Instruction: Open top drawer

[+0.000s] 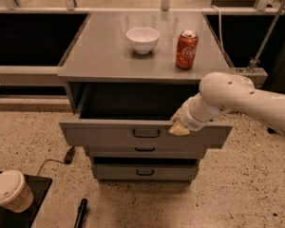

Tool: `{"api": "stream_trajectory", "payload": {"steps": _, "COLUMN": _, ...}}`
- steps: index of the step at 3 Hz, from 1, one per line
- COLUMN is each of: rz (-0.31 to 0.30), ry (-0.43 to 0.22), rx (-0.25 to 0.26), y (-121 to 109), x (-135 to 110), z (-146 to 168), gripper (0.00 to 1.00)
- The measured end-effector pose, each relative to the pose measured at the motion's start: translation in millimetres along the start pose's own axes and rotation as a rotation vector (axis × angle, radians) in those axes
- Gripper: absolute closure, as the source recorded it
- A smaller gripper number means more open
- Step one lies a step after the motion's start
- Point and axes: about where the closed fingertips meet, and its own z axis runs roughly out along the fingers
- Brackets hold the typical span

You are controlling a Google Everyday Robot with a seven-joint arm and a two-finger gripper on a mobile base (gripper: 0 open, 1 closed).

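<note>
Presently, locate the white-armed gripper with tan tip (pixel 179 129) at the upper lip of the wide grey metal top drawer (pixel 104 135), just right of its small dark bar handle (pixel 146 133). Treat the state of the jaws as impossible to tell from this view. Read the placement as a pulling contact on the lip rather than the handle, probably to draw the front toward the near side. Find the drawer projecting well out from under the grey metal worktop (pixel 99 61), dark cavity exposed, apparently most of the way open. Count three drawers: this one plus two narrower grey drawers (pixel 109 151) below, set further back. Count one white bowl (pixel 142 38) and one red soda can (pixel 186 50) on the worktop, apart from each other. Count one lidded paper cup (pixel 8 190) at near left.
</note>
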Motion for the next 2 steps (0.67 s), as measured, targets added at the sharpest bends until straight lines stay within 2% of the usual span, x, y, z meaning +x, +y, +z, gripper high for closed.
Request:
{"api": "stream_trajectory", "payload": {"steps": 1, "rz": 0.000, "ry": 0.000, "rx": 0.000, "y": 0.4, "x": -1.1, "z": -2.7, "gripper": 1.00}}
{"api": "stream_trajectory", "payload": {"steps": 2, "rz": -0.006, "ry": 0.001, "rx": 0.008, "y": 16.9, "x": 2.7, "z": -9.0, "gripper": 1.00}}
